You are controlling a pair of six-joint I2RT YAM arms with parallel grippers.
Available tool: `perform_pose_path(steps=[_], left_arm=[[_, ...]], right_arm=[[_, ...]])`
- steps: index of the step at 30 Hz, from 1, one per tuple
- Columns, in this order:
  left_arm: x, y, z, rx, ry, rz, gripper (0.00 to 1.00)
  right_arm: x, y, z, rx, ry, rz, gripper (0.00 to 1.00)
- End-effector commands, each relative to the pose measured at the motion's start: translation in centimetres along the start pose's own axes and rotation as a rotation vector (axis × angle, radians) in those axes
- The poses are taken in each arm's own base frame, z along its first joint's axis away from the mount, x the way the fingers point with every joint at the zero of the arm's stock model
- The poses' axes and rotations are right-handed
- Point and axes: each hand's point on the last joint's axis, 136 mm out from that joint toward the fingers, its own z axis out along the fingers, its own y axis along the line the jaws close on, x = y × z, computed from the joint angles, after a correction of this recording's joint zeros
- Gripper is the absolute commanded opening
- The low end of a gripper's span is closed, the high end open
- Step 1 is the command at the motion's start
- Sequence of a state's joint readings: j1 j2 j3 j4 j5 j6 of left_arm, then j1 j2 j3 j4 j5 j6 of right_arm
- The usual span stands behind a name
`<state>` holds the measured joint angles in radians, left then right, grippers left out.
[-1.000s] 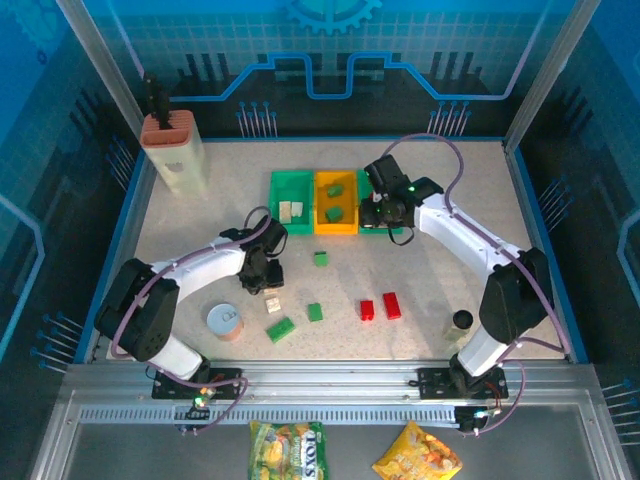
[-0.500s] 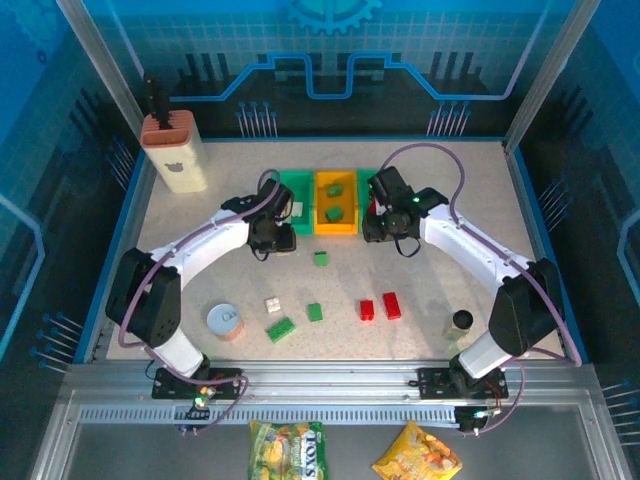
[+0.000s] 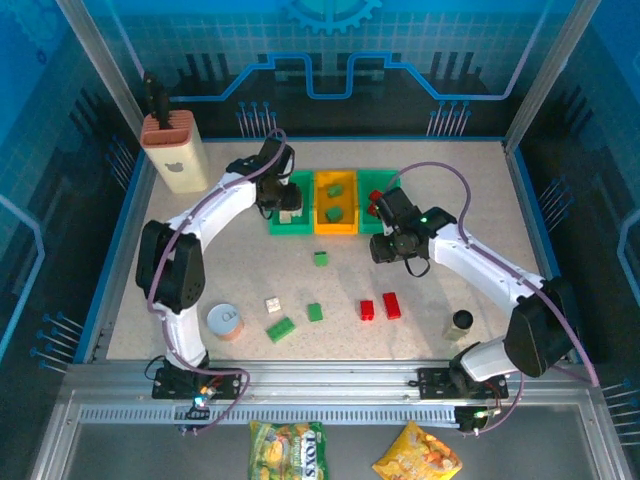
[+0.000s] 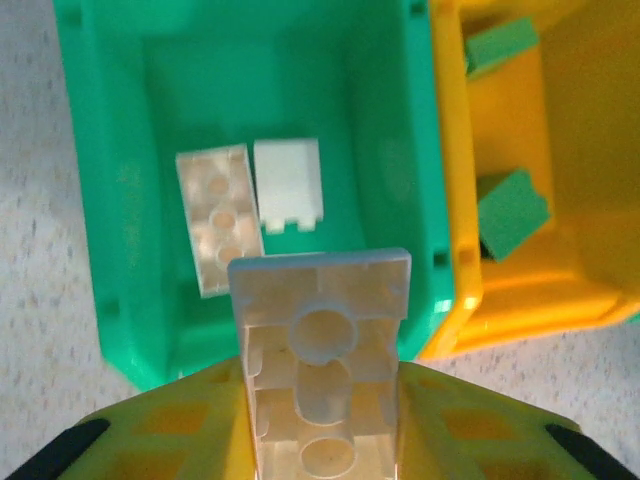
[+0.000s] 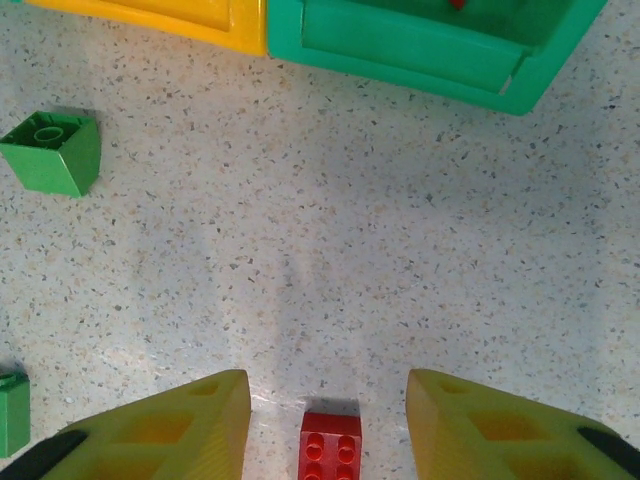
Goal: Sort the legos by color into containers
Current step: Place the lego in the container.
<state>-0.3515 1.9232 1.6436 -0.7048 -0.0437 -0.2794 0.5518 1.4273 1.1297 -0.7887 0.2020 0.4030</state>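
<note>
left pincer (image 4: 320, 425): pinched on small cream-white plastic brick (image 4: 320, 330), held over left green plastic tray (image 4: 110, 260) | right pincer (image 5: 325, 400): spread above red plastic brick (image 5: 330, 445) on worktop (image 5: 450, 250) | handling: judged light, rigid, slick; flat sides to be gripped

The left arm (image 3: 205, 215) extends from the lower left of the top view to its upper middle, with the left gripper (image 4: 325, 400) clamped on a cream brick (image 4: 320, 330). The right arm (image 3: 480, 265) bends in from the lower right toward the centre. Its right gripper (image 5: 328, 395) points down with the fingers (image 5: 180, 425) parted.
</note>
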Motion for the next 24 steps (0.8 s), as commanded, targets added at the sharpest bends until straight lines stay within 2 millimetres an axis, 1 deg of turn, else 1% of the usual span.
perform_pose_path(steps=[1, 6, 11, 16, 24], left_arm=[[-1.7, -0.3, 1.1, 0.02, 0.005, 0.042, 0.36], [-4.1, -0.1, 3.5, 0.032, -0.006, 0.027, 0.36], [-5.4, 0.4, 5.7, 0.035, -0.004, 0.011, 0.36], [-5.7, 0.9, 7.4, 0.03, -0.002, 0.011, 0.36], [-4.6, 1.2, 9.9, 0.033, 0.026, -0.003, 0.37]], right_arm=[[0.6, 0.0, -0.4, 0.008, -0.005, 0.001, 0.46], [0.7, -0.1, -0.5, 0.012, -0.005, 0.004, 0.46], [0.8, 0.0, -0.6, 0.005, -0.007, 0.007, 0.46], [1.1, 0.0, -0.6, 0.008, -0.005, 0.009, 0.46], [1.3, -0.1, -0.6, 0.015, -0.001, 0.005, 0.46]])
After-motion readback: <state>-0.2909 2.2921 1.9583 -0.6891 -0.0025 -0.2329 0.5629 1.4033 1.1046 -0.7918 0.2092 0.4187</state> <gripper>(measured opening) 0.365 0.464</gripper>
